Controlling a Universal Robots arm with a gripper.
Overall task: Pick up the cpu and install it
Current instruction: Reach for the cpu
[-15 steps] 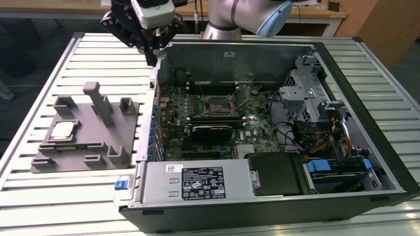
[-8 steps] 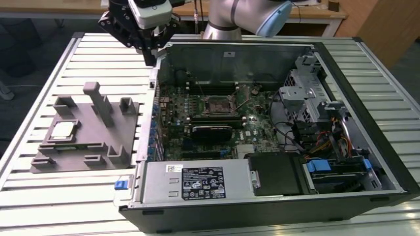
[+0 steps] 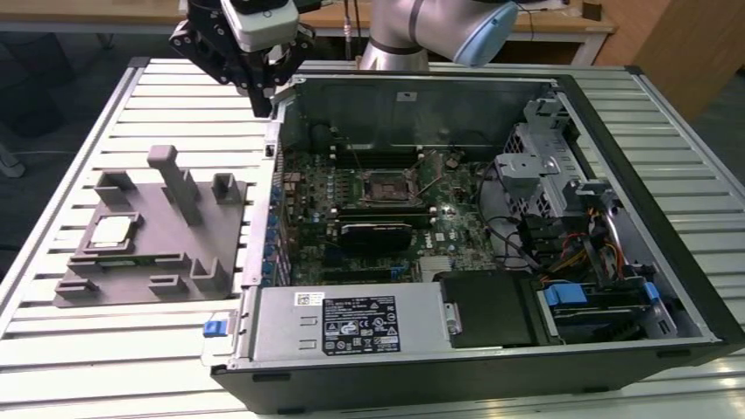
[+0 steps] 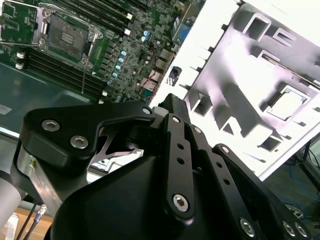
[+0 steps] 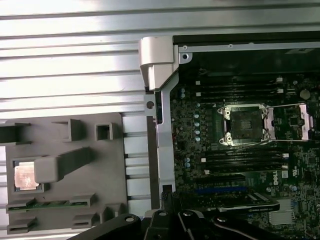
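The cpu (image 3: pixel 110 231) lies flat in a square pocket of a grey holder block (image 3: pixel 174 279) on the slatted table, at the exterior view's left of the open computer case. It also shows in both wrist views (image 4: pixel 286 103) (image 5: pixel 24 176). My gripper (image 3: pixel 263 105) hangs high above the case's far corner on the holder's side, well above the cpu and apart from it. Its fingers meet at the tip (image 4: pixel 172 100) (image 5: pixel 169 200), shut with nothing held. The motherboard socket (image 3: pixel 385 185) (image 4: pixel 65 35) (image 5: pixel 246 125) sits uncovered with its metal frame swung open.
A green memory stick (image 5: pixel 45 204) lies in the holder just in front of the cpu, on the exterior camera's side. One tall post rises from the holder beside the cpu pocket. The case wall (image 5: pixel 164 150) stands between holder and motherboard. Drive cage and cables (image 3: pixel 559 201) fill the case's far side.
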